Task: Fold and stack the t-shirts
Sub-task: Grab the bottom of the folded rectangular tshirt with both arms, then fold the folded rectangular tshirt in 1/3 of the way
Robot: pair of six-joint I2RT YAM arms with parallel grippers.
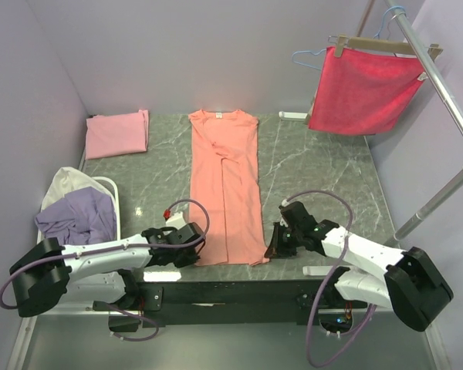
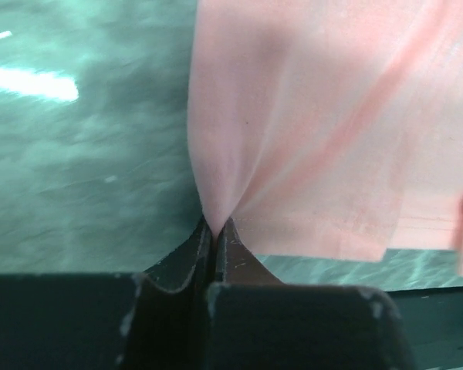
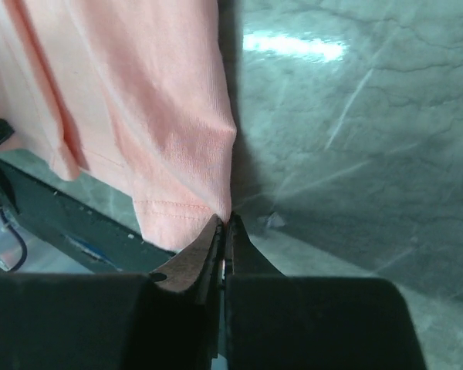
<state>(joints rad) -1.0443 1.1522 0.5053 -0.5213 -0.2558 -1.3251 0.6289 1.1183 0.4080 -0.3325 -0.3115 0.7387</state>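
The salmon-orange t-shirt [image 1: 225, 185] lies on the table's middle, folded into a long narrow strip with its collar at the far end. My left gripper [image 1: 191, 248] is shut on its near left hem corner [image 2: 216, 208]. My right gripper [image 1: 272, 247] is shut on its near right hem corner [image 3: 216, 202]. Both corners are pinched just above the table. A light pink t-shirt [image 1: 117, 132] lies folded at the far left. A lavender t-shirt [image 1: 81, 214] and a cream one [image 1: 68, 182] are crumpled in a white basket [image 1: 114, 193] at the left.
A bright crimson cloth [image 1: 363, 89] hangs from a hanger on a rack [image 1: 440, 85] at the far right. The table's dark front edge [image 1: 231, 289] runs just below the shirt's hem. Grey marble table [image 1: 324, 169] lies to the right of the shirt.
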